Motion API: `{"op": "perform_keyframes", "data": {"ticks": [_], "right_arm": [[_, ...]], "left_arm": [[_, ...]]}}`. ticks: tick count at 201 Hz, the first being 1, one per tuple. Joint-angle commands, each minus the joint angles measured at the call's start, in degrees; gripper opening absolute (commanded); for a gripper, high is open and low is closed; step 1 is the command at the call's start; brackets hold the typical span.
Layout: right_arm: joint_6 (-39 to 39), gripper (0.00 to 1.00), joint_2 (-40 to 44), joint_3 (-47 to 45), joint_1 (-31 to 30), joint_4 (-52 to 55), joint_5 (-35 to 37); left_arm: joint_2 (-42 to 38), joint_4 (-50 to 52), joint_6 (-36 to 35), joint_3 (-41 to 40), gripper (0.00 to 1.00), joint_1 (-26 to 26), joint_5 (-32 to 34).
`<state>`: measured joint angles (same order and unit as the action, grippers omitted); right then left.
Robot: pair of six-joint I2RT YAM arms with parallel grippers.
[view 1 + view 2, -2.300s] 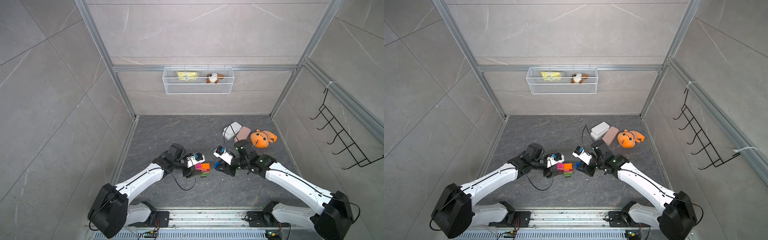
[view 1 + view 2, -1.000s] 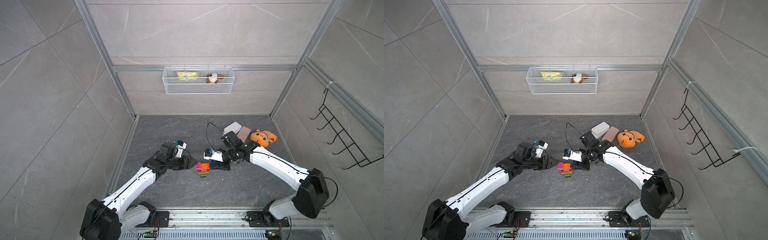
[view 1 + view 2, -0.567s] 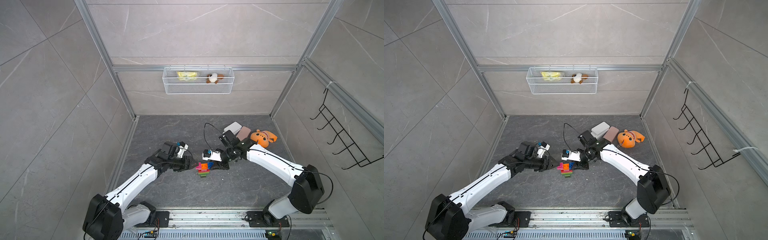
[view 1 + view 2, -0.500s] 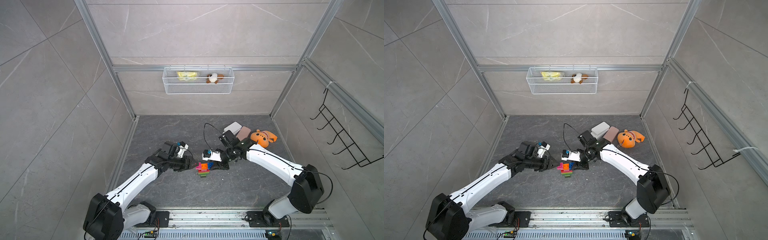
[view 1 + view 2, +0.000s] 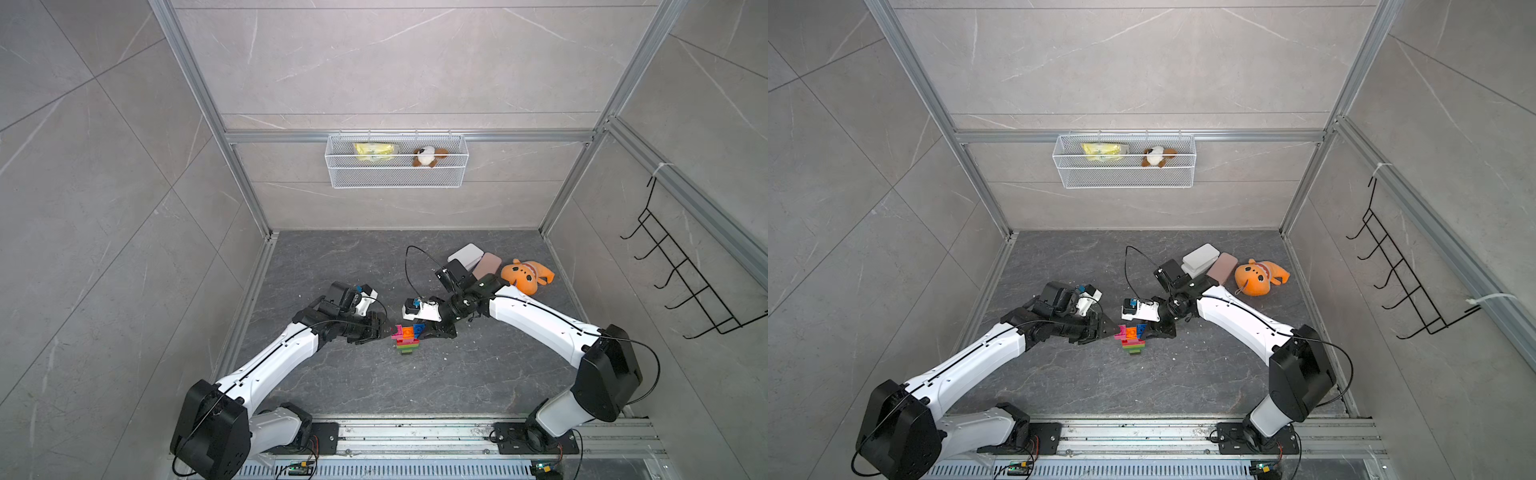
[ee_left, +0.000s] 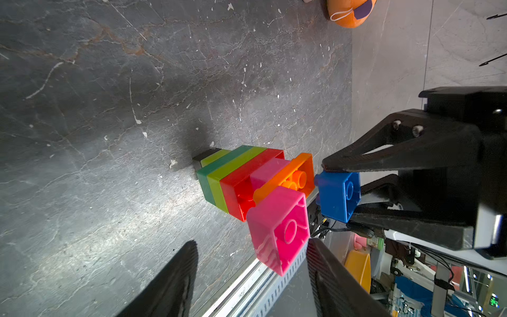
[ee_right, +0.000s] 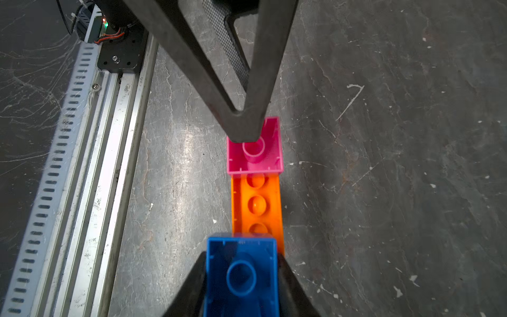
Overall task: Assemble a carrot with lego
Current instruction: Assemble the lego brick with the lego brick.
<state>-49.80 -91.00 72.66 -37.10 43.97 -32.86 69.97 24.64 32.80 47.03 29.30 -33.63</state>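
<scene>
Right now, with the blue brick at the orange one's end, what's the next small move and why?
Probably press the blue brick onto the orange brick at its free end. The right gripper is shut on it and it sits at that end, but a stud shows in the gap, so it looks unseated. The open left gripper sits by the pink brick, which could brace the carrot.

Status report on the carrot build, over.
Right fingers shut on blue brick, at carrot's orange layer. Left fingers open at pink brick. Nothing blocking; plush toy well clear.
</scene>
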Motion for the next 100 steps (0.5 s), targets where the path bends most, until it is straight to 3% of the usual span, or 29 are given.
{"op": "perform_keyframes", "data": {"ticks": [1,100], "right_arm": [[-1.17,0.19,-1.02,1.42,0.24,1.39,-1.42],[-1.61,0.19,-1.72,1.3,0.89,1.26,-1.74]], "left_arm": [[0.47,0.71,-1.53,2.37,0.66,-0.2,-1.8],[1.3,1.13,-1.98,2.9,0.66,-0.21,-1.98]]}}
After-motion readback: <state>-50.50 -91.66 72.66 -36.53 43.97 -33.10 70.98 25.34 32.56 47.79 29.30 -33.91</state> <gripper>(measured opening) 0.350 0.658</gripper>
